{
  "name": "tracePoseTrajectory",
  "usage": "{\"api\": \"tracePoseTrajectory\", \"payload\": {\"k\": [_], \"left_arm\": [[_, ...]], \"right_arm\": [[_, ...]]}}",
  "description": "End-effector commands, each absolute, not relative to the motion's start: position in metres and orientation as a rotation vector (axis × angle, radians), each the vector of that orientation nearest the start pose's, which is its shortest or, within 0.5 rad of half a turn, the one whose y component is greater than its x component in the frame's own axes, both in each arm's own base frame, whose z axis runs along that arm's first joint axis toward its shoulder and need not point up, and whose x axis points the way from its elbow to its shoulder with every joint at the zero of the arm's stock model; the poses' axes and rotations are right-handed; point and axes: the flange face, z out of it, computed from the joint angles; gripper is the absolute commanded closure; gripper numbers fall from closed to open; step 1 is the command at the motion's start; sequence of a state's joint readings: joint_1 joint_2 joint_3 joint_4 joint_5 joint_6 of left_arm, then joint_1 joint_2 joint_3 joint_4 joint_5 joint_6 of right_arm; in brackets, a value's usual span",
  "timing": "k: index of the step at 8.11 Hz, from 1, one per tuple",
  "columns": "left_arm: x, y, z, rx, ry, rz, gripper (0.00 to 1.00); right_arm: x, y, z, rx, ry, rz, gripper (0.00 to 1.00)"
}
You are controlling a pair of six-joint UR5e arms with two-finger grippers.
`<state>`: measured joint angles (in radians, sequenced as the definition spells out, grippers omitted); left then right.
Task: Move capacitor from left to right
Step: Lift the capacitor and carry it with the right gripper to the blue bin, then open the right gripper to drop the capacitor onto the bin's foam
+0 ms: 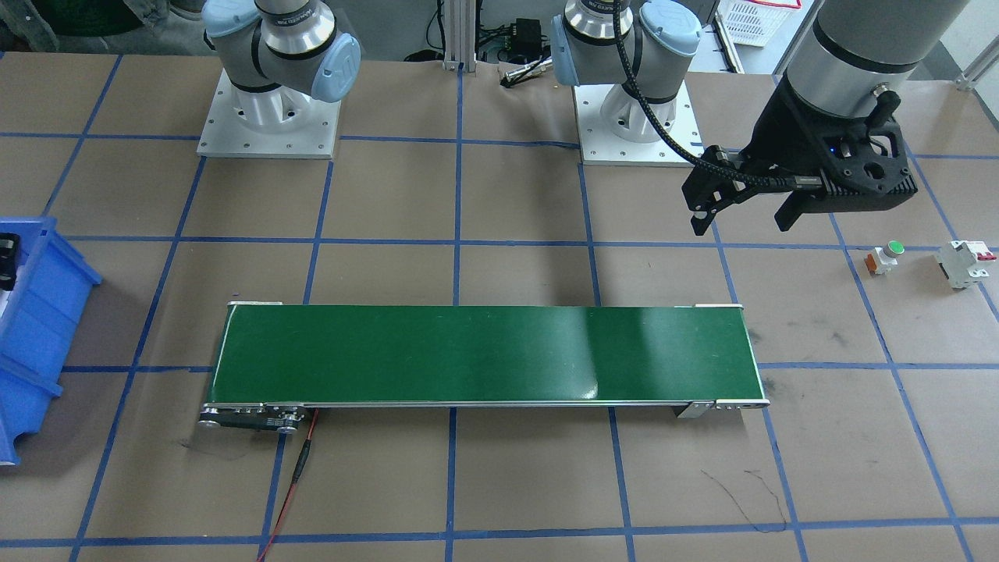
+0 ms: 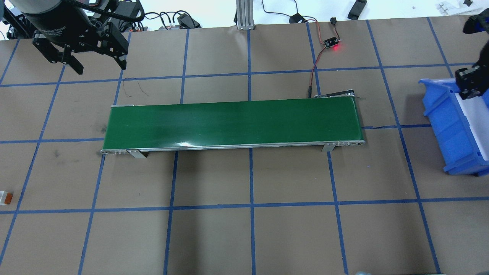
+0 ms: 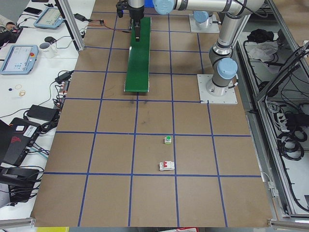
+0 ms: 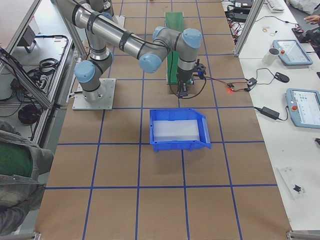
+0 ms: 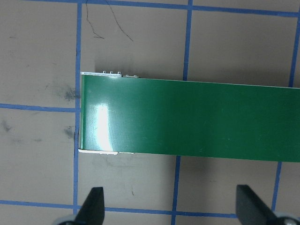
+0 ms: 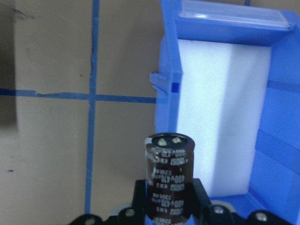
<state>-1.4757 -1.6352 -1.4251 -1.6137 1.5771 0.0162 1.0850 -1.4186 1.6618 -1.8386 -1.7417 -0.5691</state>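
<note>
The capacitor (image 6: pixel 169 173), a dark brown cylinder with white print, stands upright between the fingers of my right gripper (image 6: pixel 168 199), which is shut on it. In the right wrist view it hangs over the brown table just beside the near wall of the blue bin (image 6: pixel 225 28). In the overhead view my right gripper (image 2: pixel 467 86) is at the bin's upper edge. My left gripper (image 2: pixel 100 68) is open and empty, above the table beyond the left end of the green conveyor belt (image 2: pixel 233 122). Its open fingers (image 5: pixel 96 206) show in the left wrist view.
A white-and-orange push button with a green cap (image 1: pixel 884 257) and a white circuit breaker with a red switch (image 1: pixel 965 263) stand on the table on my left. A small board with a red light (image 2: pixel 331 42) and its wire lie behind the belt.
</note>
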Motion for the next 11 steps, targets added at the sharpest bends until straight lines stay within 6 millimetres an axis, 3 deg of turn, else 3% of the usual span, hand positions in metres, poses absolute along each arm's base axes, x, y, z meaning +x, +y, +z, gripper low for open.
{"api": "tracePoseTrajectory", "payload": {"k": [1, 3, 5, 8, 11], "left_arm": [[-0.083, -0.532, 0.523, -0.123, 3.13, -0.059, 0.0], [-0.082, -0.532, 0.523, -0.123, 3.129, -0.059, 0.0], [-0.082, -0.532, 0.523, -0.123, 3.129, -0.059, 0.0], [-0.083, -0.532, 0.523, -0.125, 3.13, -0.059, 0.0], [-0.082, -0.532, 0.523, -0.123, 3.129, -0.059, 0.0]], "right_arm": [[-0.237, -0.51, 0.387, -0.168, 3.284, 0.157, 1.0], [-0.262, -0.514, 0.347, -0.164, 3.229, 0.227, 1.0], [-0.29, -0.534, 0.296, -0.212, 3.241, 0.189, 1.0], [-0.294, -0.544, 0.249, -0.215, 3.177, 0.198, 1.0], [-0.293, -0.547, 0.225, -0.211, 3.126, 0.206, 1.0]]}}
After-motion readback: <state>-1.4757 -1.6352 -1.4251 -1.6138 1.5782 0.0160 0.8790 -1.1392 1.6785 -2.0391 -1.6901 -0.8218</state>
